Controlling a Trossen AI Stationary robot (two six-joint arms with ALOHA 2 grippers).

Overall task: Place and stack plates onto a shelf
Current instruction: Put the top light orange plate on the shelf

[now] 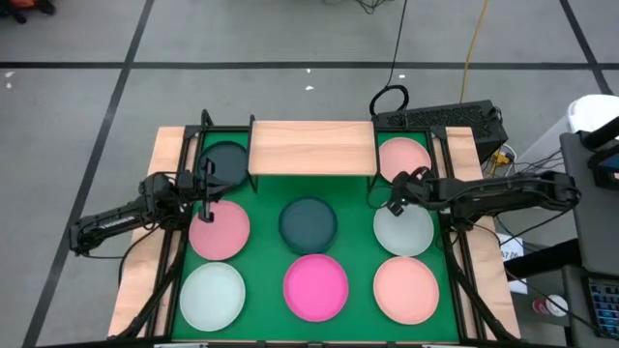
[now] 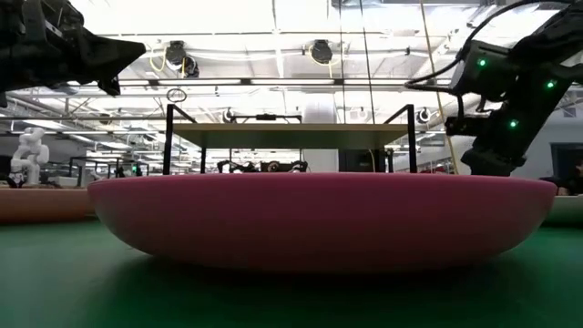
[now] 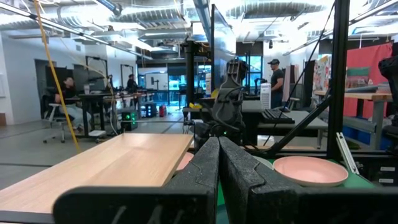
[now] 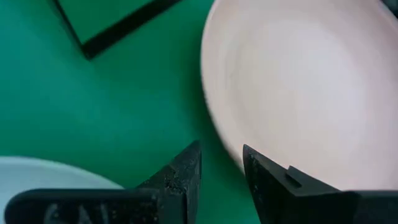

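Note:
Eight plates lie on the green mat (image 1: 261,208). A dark teal plate (image 1: 224,162) and a pale pink plate (image 1: 402,158) (image 4: 305,93) flank the wooden shelf (image 1: 311,147) (image 3: 124,165) at the far edge. In front of them are a salmon (image 1: 219,232), a dark teal (image 1: 308,222) and a mint-white plate (image 1: 403,230), then a mint-white (image 1: 212,296), a magenta (image 1: 315,286) (image 2: 319,219) and a salmon plate (image 1: 406,289). My left gripper (image 1: 208,198) (image 3: 219,168) is shut and empty, raised at shelf-top height over the far rim of the left salmon plate. My right gripper (image 1: 395,200) (image 4: 221,171) points down, narrowly open, beside the pale pink plate's rim.
The shelf's board carries nothing and stands on thin black legs (image 1: 250,180). Black frame rails (image 1: 455,271) run along the mat's left and right sides. A keyboard (image 1: 440,118) and cables lie beyond the far edge. People (image 3: 275,78) are in the room behind.

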